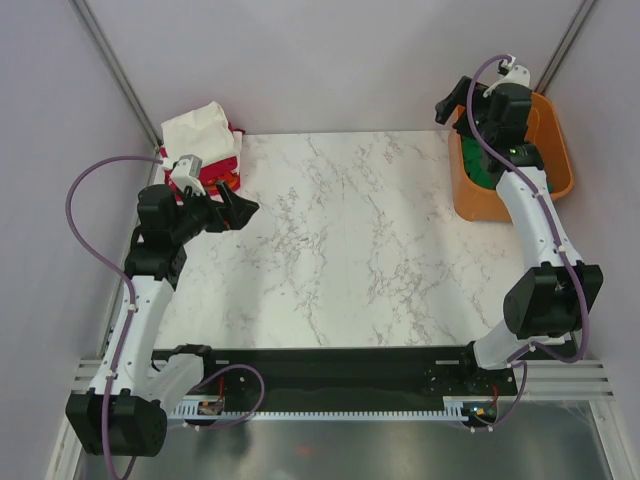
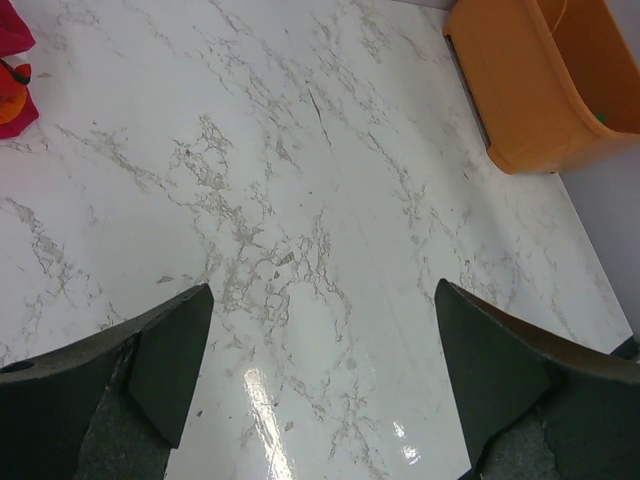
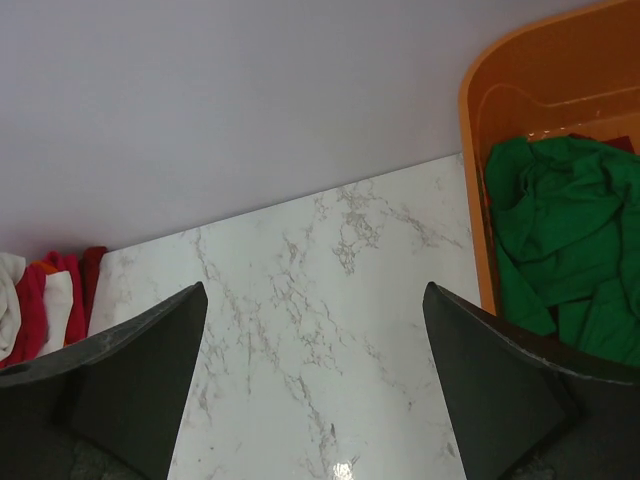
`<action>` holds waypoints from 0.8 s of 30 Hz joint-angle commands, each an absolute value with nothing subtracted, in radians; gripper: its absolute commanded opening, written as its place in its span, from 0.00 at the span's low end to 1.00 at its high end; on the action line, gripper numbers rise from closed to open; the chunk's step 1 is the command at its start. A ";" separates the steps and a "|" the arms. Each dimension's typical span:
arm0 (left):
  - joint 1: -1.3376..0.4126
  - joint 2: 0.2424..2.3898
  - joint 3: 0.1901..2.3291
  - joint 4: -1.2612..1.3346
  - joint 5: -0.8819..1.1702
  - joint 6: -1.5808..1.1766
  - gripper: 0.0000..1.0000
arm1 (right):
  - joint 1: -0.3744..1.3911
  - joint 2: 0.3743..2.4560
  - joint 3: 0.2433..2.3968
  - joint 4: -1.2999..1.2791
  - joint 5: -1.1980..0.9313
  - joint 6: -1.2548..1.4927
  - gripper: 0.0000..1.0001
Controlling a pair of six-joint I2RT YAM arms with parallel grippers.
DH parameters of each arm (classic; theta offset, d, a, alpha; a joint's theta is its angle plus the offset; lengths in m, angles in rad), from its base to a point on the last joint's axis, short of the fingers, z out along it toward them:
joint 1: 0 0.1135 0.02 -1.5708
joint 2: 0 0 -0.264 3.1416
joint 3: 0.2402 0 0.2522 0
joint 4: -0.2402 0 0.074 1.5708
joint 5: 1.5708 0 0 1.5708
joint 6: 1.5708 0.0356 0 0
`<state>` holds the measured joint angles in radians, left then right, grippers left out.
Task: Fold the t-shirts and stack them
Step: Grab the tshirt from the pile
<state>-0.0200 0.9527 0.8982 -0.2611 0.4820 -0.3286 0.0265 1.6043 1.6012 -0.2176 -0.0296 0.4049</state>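
Green cloth, the crumpled t-shirt (image 3: pixel 560 230) lay heaped, with no clear long axis, in the rigid orange tub (image 3: pixel 476 150), just right of the right tool (image 3: pixel 312 300), whose jaws stood spread and empty. The left tool (image 2: pixel 320 300), equally spread, hung well apart over the glossy marbled surface (image 2: pixel 300 150). Ahead-left of it sat the folded stack (image 1: pixel 205 140).

Marble table (image 1: pixel 340 250): shirt stack (image 1: pixel 205 145), orange tub (image 1: pixel 476 200) (far corners)

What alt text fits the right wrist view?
A crumpled bright green cloth t-shirt lies in a rigid orange plastic tub at right. The open, empty right tool hangs over a white marble table; red and cream shirts sit far left.
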 commanded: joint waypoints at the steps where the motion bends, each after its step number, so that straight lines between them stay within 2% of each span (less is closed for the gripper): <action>1: -0.021 0.943 0.913 -0.262 0.508 -0.351 1.00 | 0.018 1.588 1.600 -0.187 -0.048 0.428 0.98; 8: -0.023 0.939 0.911 -0.262 0.502 -0.351 1.00 | -0.027 1.656 1.640 -0.199 -0.012 0.380 0.98; 12: -0.028 0.934 0.908 -0.262 0.500 -0.351 1.00 | -0.156 1.839 1.744 -0.247 -0.078 0.468 0.98; 15: -0.032 0.943 0.908 -0.261 0.497 -0.351 1.00 | -0.182 1.949 1.801 -0.247 -0.100 0.482 0.98; 24: -0.041 0.968 0.905 -0.265 0.477 -0.344 1.00 | -0.189 2.236 2.015 -0.285 0.123 0.374 0.98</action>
